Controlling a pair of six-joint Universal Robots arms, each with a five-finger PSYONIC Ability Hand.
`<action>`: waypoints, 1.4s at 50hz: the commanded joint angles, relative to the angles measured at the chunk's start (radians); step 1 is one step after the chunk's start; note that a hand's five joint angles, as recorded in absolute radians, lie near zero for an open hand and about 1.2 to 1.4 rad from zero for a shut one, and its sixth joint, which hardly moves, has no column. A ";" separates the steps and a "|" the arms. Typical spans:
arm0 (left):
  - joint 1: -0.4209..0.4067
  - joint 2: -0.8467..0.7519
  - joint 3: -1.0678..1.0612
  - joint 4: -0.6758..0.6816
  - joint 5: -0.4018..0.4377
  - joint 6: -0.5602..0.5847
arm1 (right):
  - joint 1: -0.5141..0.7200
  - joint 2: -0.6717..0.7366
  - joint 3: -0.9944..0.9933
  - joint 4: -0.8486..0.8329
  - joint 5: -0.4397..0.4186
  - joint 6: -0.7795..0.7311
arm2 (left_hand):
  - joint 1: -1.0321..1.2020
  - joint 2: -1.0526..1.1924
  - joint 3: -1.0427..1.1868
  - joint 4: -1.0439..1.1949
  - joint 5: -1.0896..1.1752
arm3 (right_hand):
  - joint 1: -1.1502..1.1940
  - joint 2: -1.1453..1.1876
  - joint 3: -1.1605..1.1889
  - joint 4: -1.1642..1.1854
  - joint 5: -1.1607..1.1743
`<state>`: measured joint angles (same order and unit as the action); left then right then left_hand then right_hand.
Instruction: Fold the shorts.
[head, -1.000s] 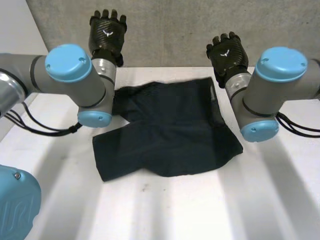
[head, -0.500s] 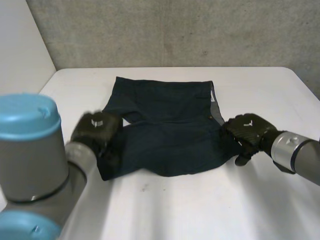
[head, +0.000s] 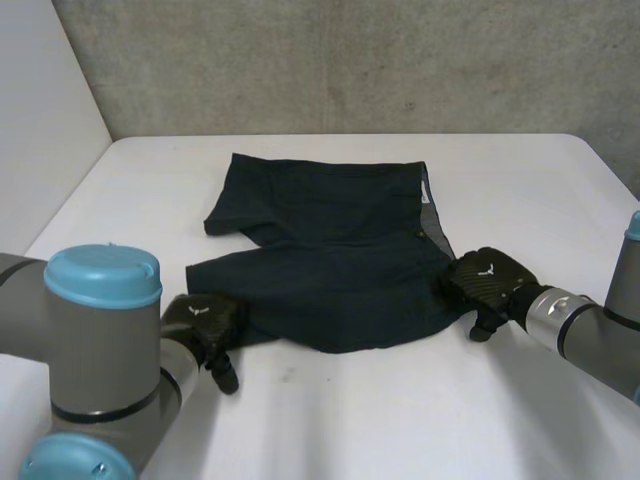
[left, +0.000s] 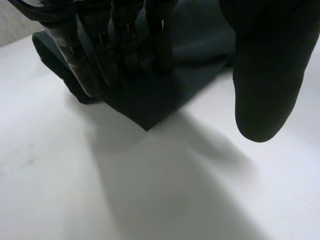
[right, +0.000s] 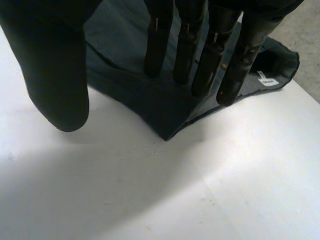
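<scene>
Looks like a robotics lab; plain white table (head: 400, 430) against a bare concrete wall (head: 350, 60).

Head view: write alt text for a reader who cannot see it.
Dark shorts lie spread on a white table, with the robot's left hand at their near left corner and its right hand at their near right corner, both hands open. A grey wall stands behind the table.
</scene>
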<state>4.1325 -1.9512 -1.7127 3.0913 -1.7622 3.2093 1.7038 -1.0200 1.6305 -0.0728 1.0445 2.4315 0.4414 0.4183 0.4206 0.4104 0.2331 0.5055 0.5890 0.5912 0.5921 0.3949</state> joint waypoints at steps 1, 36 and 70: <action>0.017 -0.041 0.064 0.023 -0.003 0.003 | 0.003 0.026 -0.047 -0.004 0.005 0.008 | -0.014 0.009 0.007 0.017 0.020 | 0.193 0.110 0.107 0.106 0.129; 0.049 -0.221 0.232 0.024 -0.006 0.006 | 0.056 0.106 -0.186 0.004 0.042 0.087 | 0.177 0.200 0.198 0.208 0.211 | 0.891 0.807 0.805 0.804 0.827; 0.064 -0.244 0.243 0.090 -0.006 0.176 | 0.062 0.064 -0.172 0.018 0.043 0.135 | 0.204 0.227 0.224 0.235 0.237 | 0.891 0.807 0.805 0.804 0.827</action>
<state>4.2002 -2.2003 -1.4617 3.2141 -1.7693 3.3875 1.7687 -0.9583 1.4605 -0.0555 1.0875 2.5669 0.6158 0.6118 0.6079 0.6027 0.4279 0.9454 1.1637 1.1867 1.1873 0.9755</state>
